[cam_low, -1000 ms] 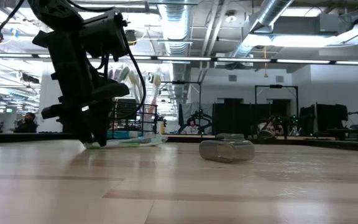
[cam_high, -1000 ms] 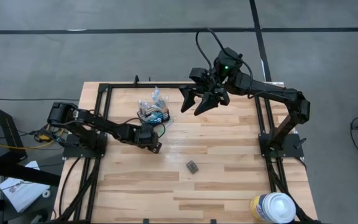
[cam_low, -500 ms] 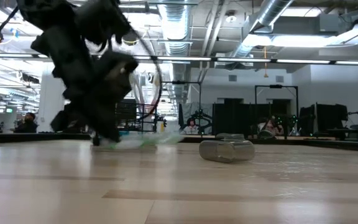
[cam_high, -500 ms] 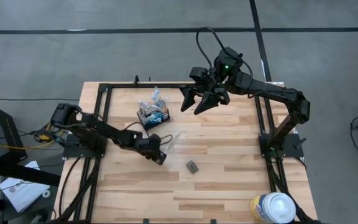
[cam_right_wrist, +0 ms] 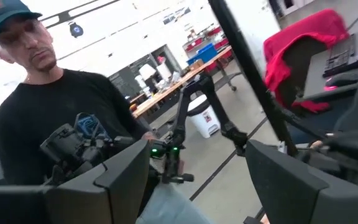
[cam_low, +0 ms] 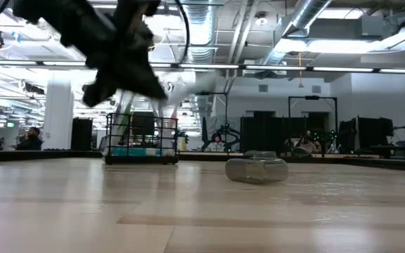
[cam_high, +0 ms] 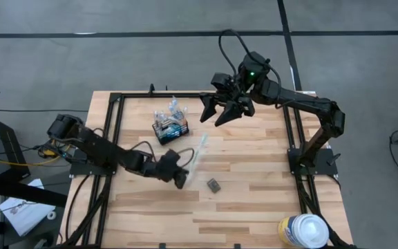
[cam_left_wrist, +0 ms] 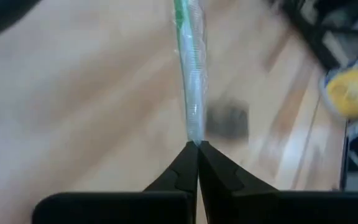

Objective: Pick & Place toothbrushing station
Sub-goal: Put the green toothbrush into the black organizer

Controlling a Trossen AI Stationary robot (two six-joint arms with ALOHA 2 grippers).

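Clamped tight, the left gripper [cam_high: 180, 181] pinches one end of a slim toothbrush [cam_high: 197, 153] in a clear wrapper, its two dark fingers [cam_left_wrist: 180, 171] meeting at a point around the tip. In the left wrist view the toothbrush [cam_left_wrist: 189, 87] runs straight away from the fingertips, its far end green. From above, it slants up and to the right from the gripper, lifted off the wooden table [cam_high: 254, 194], with its free end pointing toward the far right.

The black wire-mesh caddy [cam_high: 170, 128] stands to the far left of the held toothbrush, near it but apart, on the far left part of the table. It holds more wrapped toothbrushes standing up and blue-and-white tubes low inside. In the low view the caddy [cam_low: 140, 139] sits upright on the boards while the left arm hangs blurred above it.

A small dark grey block [cam_high: 214, 185] lies just to the right of the left gripper, on the table. In the low view it is the clear-looking lump [cam_low: 256, 169] right of the caddy.

The right gripper [cam_high: 224, 111] hovers over the far edge of the table, right of the caddy, its fingers spread wide and holding nothing. A large white round canister [cam_high: 302, 230] with a yellow band stands at the near right corner. A person in a dark shirt [cam_right_wrist: 48, 118] shows in the right wrist view, beyond the table.
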